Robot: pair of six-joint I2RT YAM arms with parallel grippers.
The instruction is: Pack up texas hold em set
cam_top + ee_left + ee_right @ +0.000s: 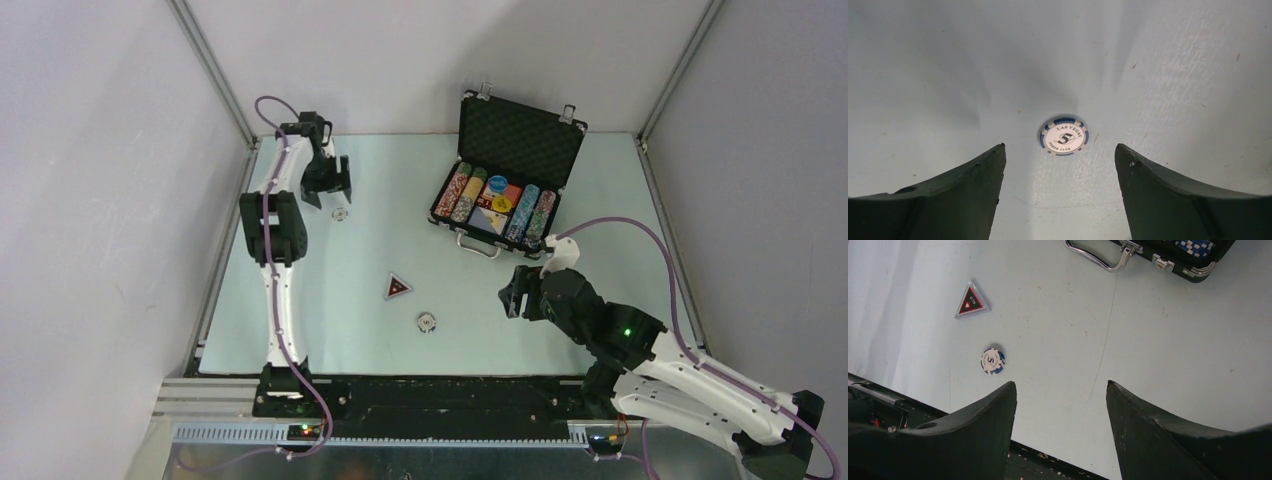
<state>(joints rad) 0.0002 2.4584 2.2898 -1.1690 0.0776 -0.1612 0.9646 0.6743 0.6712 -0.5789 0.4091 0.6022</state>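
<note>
The black case [512,160] stands open at the far right of the pale, lightly scratched tabletop [400,170]. Its lid [522,135] is upright and lined with bumpy dark foam. Inside the base, round chips lie packed in long rows [458,192] on both sides, and between the rows sit a blue disc [497,184], a yellow disc [502,203] and a flat coloured thing that is perhaps the card deck, though the top view is too small to be sure. A curved, shiny metal handle [1095,257] sticks out from the near wall of the case, with a silver latch [1160,263] beside it. Three pieces lie loose on the tabletop. A round chip [1064,136], white in the middle with blue and white blocks on its rim and a printed "5", lies flat at the far left. The left hand [330,198] hangs just over it with its two dark, curved fingers [983,170] wide apart, one on each side, and they do not touch the chip. A dark triangular piece [971,301] with a red face and a clear edge lies near the middle of the tabletop. A second chip [993,361] of the same kind lies flat a little nearer to the arm bases. The right hand [1060,384] is high above the tabletop near the case handle, its fingers spread apart and holding nothing.
</note>
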